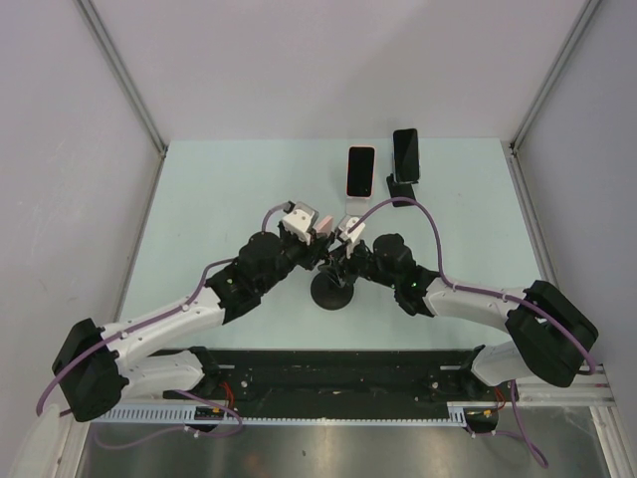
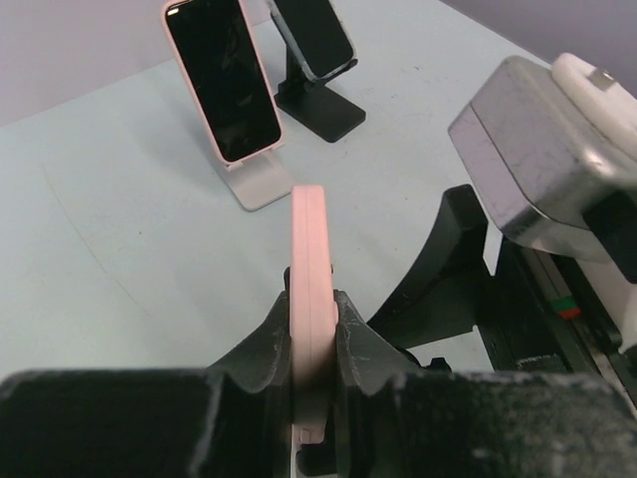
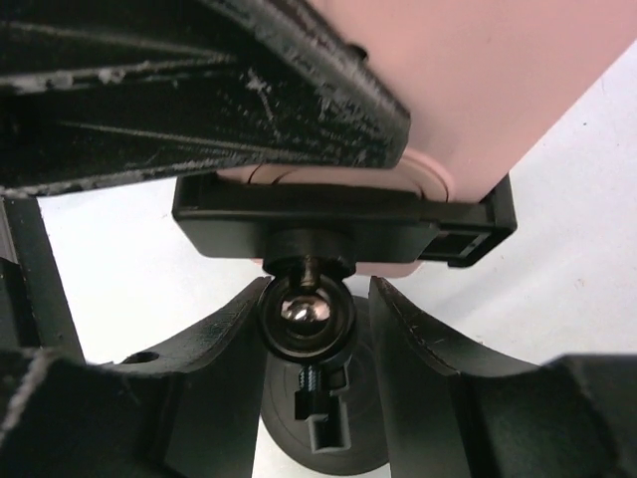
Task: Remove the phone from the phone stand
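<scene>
The pink phone (image 2: 309, 259) stands edge-on in the left wrist view, and my left gripper (image 2: 311, 309) is shut on its two faces. In the right wrist view the phone (image 3: 498, 80) sits in the black clamp (image 3: 338, 214) of the phone stand, above the ball joint (image 3: 306, 311). My right gripper (image 3: 320, 294) stands open around that joint: the left finger touches the socket, the right finger stands apart from it. The stand's round base (image 1: 331, 292) rests on the table between both arms. From above, both grippers meet over it and hide part of the phone.
A second pink-cased phone (image 1: 360, 171) leans on a white stand at the back. Beside it a dark phone (image 1: 405, 154) sits on a black stand. The right wrist's camera housing (image 2: 537, 169) is close on the right of the left gripper.
</scene>
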Robot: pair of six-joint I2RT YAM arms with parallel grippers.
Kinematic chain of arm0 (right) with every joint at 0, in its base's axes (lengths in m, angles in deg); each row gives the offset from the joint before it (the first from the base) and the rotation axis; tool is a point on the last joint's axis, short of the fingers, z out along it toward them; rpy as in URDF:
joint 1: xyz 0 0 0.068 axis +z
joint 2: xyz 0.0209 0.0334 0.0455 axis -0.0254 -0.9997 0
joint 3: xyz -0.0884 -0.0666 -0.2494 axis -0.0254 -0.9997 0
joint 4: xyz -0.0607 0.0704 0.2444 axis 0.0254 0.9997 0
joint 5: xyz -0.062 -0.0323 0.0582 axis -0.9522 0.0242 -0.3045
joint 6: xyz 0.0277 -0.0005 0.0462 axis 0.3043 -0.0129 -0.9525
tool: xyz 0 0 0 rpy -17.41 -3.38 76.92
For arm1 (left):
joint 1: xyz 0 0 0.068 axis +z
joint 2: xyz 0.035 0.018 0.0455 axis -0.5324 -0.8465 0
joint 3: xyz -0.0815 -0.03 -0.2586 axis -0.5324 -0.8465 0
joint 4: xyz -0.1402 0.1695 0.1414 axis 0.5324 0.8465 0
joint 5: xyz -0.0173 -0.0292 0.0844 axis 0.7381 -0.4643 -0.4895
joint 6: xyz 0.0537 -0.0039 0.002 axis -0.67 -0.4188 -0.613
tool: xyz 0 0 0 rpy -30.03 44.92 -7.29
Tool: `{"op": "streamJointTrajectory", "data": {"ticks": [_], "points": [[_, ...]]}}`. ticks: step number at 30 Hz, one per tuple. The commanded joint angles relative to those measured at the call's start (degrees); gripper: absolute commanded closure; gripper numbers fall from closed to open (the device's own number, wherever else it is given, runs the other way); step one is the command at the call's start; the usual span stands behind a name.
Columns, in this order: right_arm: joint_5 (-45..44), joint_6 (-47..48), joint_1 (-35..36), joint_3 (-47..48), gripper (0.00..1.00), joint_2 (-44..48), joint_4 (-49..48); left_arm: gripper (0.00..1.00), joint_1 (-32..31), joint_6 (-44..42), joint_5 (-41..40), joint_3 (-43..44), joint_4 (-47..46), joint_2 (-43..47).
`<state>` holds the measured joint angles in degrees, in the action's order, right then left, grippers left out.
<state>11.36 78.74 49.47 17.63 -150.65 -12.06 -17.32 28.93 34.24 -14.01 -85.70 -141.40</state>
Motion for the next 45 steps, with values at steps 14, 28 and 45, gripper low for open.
{"op": "streamJointTrajectory", "data": {"ticks": [14,28,45], "points": [[-4.09,-1.97,-1.34,3.59,1.0,0.01,-0.85,1.0,-1.39,-0.26,10.48,-1.58,-1.5,3.21],[-11.22,-5.32,-5.55,1.84,1.0,1.41,2.76,1.0,-0.43,3.34,13.82,-2.02,11.51,8.75],[-13.66,-1.02,-2.14,1.22,1.0,1.59,4.51,1.0,1.33,8.0,-5.07,1.14,17.58,8.75]]}}
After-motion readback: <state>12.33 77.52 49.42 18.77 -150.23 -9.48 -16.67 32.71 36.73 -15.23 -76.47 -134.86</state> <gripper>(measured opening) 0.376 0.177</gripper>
